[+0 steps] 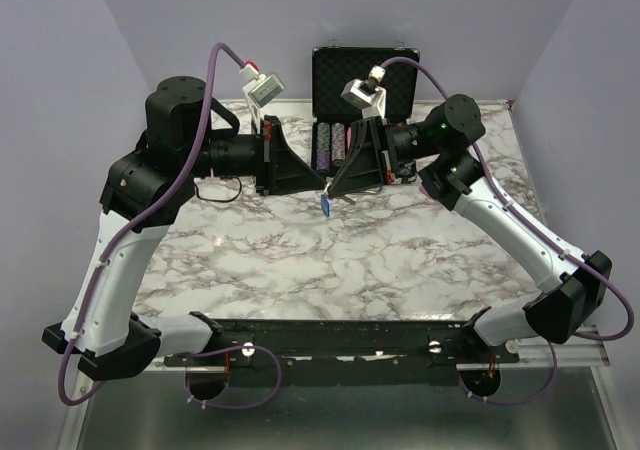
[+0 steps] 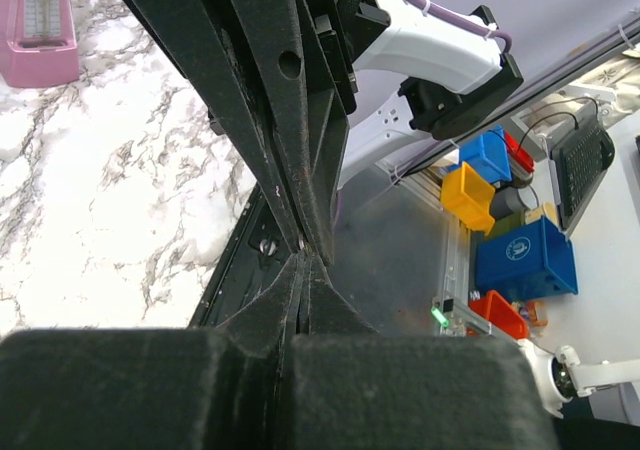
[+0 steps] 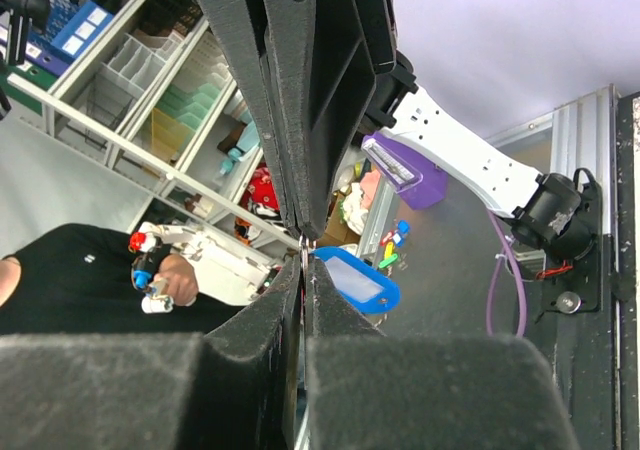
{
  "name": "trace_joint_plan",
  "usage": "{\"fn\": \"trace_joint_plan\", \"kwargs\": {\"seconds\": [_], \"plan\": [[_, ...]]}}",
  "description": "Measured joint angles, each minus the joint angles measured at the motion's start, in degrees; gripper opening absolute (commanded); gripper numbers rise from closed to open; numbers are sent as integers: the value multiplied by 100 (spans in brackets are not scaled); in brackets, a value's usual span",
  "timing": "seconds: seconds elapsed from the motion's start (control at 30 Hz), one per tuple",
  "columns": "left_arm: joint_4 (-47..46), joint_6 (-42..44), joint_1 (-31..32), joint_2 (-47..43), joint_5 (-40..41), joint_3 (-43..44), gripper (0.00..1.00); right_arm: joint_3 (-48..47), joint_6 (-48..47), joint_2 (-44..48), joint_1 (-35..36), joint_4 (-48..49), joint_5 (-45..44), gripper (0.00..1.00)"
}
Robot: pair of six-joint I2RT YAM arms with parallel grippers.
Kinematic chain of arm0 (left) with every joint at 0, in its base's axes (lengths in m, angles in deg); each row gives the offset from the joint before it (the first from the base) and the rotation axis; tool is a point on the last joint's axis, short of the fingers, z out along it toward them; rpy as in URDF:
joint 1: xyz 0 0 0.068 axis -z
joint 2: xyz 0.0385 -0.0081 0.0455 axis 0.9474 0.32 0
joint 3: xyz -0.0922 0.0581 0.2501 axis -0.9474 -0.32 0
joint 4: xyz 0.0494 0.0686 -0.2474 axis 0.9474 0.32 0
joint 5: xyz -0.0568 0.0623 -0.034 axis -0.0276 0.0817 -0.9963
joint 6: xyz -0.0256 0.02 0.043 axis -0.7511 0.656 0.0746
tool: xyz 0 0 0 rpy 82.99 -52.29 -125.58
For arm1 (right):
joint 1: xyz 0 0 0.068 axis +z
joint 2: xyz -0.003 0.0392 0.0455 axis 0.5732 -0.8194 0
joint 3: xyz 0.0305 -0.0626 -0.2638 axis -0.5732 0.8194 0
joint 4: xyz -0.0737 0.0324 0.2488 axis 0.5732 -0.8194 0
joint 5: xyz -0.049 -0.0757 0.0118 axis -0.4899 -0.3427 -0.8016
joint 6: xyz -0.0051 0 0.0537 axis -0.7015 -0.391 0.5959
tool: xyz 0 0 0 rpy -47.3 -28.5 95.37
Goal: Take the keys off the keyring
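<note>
Both grippers meet tip to tip above the middle back of the marble table (image 1: 300,260). My left gripper (image 1: 322,183) and my right gripper (image 1: 337,184) are each shut on the keyring, a thin silvery ring that shows as a sliver between the fingertips in the right wrist view (image 3: 303,247) and as a glint in the left wrist view (image 2: 300,241). The blue key piece (image 1: 326,204) hangs just below the tips. It lies beside my right gripper (image 3: 304,262) in the right wrist view (image 3: 358,280). My left gripper (image 2: 303,262) has its jaws pressed together.
An open black chip case (image 1: 365,75) with rows of chips stands at the back, right behind the grippers. A pink wedge-shaped object (image 2: 40,25) lies on the marble to the right. A thin black cable loop (image 1: 222,192) lies by the left arm.
</note>
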Motion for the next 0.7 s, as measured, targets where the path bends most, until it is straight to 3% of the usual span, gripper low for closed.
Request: {"fn": "trace_joint_plan", "kwargs": {"seconds": [0.37, 0.7], "plan": [[-52, -238, 11, -157, 321, -39, 0, 2, 0, 37, 0, 0, -164, 5], [-518, -758, 11, -667, 920, -590, 0, 79, -2, 79, 0, -11, -319, 4]]}}
